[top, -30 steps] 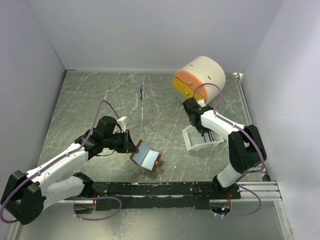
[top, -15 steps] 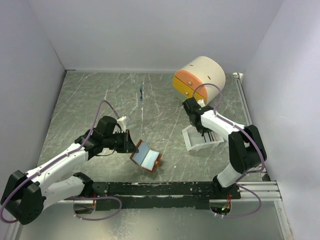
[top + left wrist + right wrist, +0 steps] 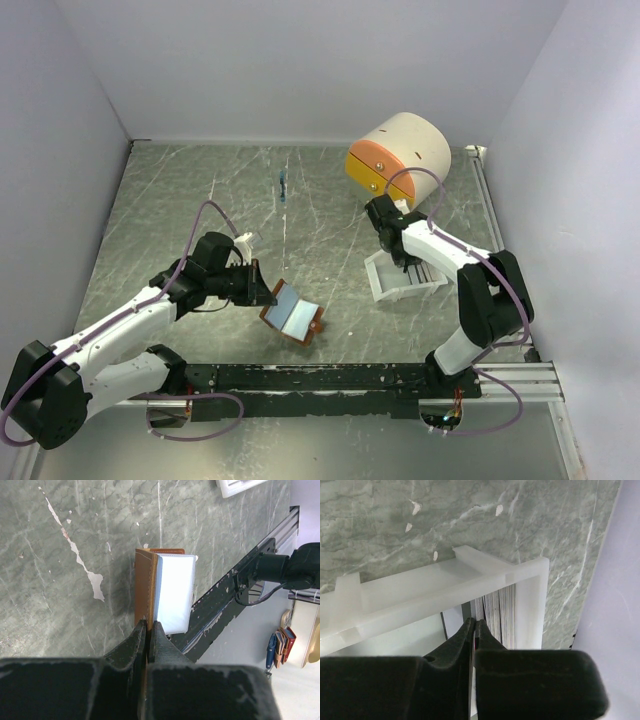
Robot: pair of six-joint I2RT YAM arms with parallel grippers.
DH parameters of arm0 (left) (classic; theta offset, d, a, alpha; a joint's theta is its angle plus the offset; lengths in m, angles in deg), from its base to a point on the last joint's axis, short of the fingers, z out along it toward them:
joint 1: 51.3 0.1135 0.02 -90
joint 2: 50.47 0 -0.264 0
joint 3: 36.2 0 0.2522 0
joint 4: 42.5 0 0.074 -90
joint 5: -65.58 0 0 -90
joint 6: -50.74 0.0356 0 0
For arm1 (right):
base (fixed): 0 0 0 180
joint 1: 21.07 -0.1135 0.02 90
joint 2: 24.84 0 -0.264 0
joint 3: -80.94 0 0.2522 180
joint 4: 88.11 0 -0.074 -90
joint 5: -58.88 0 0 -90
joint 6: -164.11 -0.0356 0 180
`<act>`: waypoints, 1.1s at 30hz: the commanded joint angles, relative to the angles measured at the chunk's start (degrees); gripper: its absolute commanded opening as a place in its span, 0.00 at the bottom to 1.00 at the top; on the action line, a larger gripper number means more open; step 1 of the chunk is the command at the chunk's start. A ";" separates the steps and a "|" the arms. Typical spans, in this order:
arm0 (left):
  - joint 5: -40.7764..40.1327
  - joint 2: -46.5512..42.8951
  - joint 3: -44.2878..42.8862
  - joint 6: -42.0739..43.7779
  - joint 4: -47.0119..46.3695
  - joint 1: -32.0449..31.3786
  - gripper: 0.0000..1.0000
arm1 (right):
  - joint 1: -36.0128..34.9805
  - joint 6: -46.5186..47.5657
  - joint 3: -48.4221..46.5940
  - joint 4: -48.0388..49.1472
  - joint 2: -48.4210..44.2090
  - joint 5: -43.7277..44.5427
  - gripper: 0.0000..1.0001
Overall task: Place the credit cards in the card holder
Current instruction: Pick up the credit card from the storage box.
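Standing open for loading, the card holder (image 3: pixel 172 592) is pinched by the left end effector (image 3: pixel 148 626); the right end effector (image 3: pixel 474 623) is pressed together among the credit cards (image 3: pixel 500 614).

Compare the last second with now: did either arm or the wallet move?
Only the right arm moved, slightly. The left claw stays shut on the card holder at its edge; the right claw has just closed at the credit cards standing in the white tray.
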 commanded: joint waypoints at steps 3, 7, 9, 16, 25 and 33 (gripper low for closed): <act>0.14 -0.63 -1.10 0.50 -0.74 -0.38 0.07 | 0.04 0.61 0.21 -0.29 -2.71 -1.84 0.00; -0.01 -0.46 -1.02 0.42 -0.76 -0.39 0.07 | 0.01 0.33 -0.42 -0.43 -3.81 -6.02 0.00; -0.15 -0.36 -1.09 0.40 -0.60 -0.37 0.07 | -0.01 -0.08 -0.47 -0.55 -4.47 -7.40 0.00; -0.99 -0.14 -1.33 0.12 -0.24 -0.38 0.07 | -0.04 -2.48 -2.25 -3.56 -6.61 -9.41 0.00; -0.50 1.11 -2.61 -3.09 -2.84 -0.39 0.07 | -0.23 -6.03 -4.66 -7.22 -12.84 -11.89 0.00; 0.06 0.50 -0.03 -8.27 -12.54 -0.39 0.07 | -0.92 -7.91 -6.05 -8.04 -20.00 -15.67 0.00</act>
